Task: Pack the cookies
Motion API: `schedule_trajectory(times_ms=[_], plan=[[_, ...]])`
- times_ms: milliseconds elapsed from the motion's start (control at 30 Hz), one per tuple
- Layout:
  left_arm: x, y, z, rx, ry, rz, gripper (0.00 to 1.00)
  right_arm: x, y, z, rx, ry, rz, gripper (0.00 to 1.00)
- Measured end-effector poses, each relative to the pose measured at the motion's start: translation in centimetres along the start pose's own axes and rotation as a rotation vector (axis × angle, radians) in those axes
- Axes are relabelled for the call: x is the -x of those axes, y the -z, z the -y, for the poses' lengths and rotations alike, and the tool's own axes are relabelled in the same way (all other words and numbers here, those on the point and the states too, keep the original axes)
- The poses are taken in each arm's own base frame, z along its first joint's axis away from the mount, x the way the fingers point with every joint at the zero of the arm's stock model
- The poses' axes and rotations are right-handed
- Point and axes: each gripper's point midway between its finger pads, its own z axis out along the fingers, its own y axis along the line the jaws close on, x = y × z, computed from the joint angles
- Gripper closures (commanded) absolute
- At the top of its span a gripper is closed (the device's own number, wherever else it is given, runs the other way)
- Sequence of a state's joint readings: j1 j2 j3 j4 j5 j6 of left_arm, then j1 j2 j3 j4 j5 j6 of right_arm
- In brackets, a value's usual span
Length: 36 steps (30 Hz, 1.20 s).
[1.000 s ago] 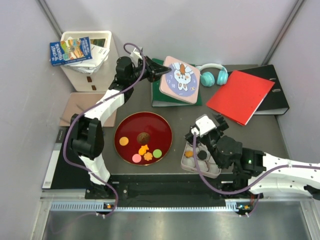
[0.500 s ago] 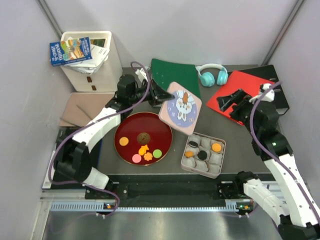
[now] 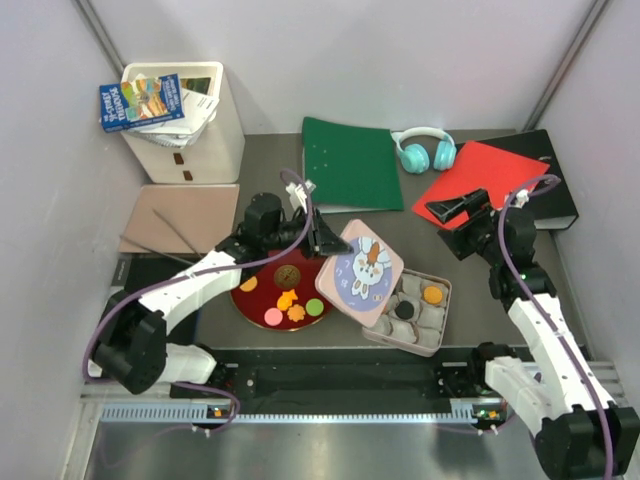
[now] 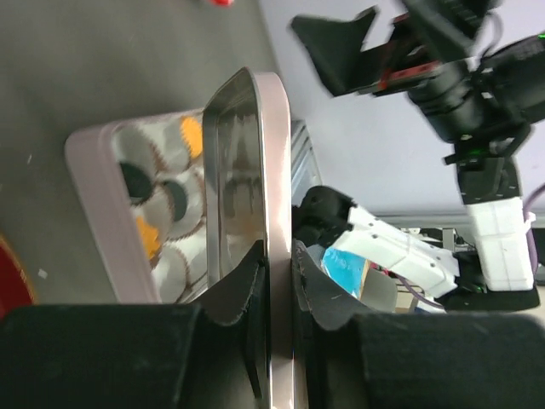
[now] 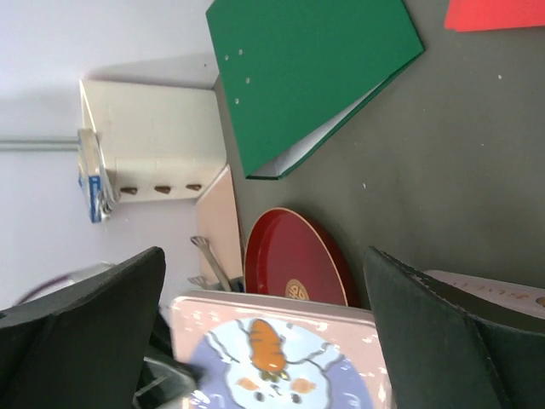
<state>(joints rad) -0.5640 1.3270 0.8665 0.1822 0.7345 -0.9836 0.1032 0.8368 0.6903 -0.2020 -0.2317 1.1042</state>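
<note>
My left gripper (image 3: 326, 240) is shut on the edge of the pink bunny tin lid (image 3: 361, 272) and holds it tilted over the left side of the pink tin (image 3: 441, 318). In the left wrist view the lid edge (image 4: 274, 170) is clamped between the fingers (image 4: 243, 285). The tin holds cookies in paper cups: two orange ones (image 3: 432, 295) and two black ones (image 3: 403, 311). The red plate (image 3: 262, 266) has a round brown and gold emblem and holds orange (image 3: 248, 284), pink (image 3: 273, 317), orange flower (image 3: 296, 313) and green (image 3: 315, 307) cookies. My right gripper (image 3: 447, 209) is open and empty, raised over the red binder.
A green folder (image 3: 350, 165), teal headphones (image 3: 427, 150), a red binder (image 3: 490, 185) and a black binder (image 3: 555, 170) lie at the back. A white box (image 3: 200, 130) with booklets stands at the back left. A tan board (image 3: 180, 215) with tongs lies to the left of the plate.
My left arm lifted the lid off the green folder and carried it forward over the tin. My right arm left the tin and swung to the back right.
</note>
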Motion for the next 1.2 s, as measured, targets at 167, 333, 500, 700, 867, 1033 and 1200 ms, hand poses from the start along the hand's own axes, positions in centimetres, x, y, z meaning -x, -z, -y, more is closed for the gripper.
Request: schedule_trajectory(times_ms=[167,333,500,700,867,1033,1200], plan=[[-2.4,-1.0,-1.7,0.004,0.045,-0.019,1.0,0.6,0.2,1.1,0.001,-0.055,0.037,0.01],[-2.3,-2.1,0.2,-0.077,0.014,0.011,1.0,0.4,0.0,3.1,-0.031,-0.092,0.048,0.01],[-2.6,-3.4,0.1,-0.107,0.025,0.005,1.0,-0.3,0.0,5.3,-0.071,-0.117,0.042,0.01],[-4.4,-5.4,-3.3,-0.044,0.086,-0.047,1.0,-0.2,0.4,5.1,-0.061,-0.106,0.05,0.01],[-5.8,-6.5,-5.1,-0.009,0.14,-0.08,1.0,-0.3,0.4,5.3,-0.066,-0.093,0.05,0.01],[-5.9,-6.8,-5.8,0.014,0.152,-0.075,0.93,-0.2,0.4,5.5,-0.075,-0.078,0.054,0.01],[-6.3,-6.7,-7.1,0.066,0.152,-0.078,0.91,-0.1,0.4,6.0,-0.094,-0.056,0.061,0.01]])
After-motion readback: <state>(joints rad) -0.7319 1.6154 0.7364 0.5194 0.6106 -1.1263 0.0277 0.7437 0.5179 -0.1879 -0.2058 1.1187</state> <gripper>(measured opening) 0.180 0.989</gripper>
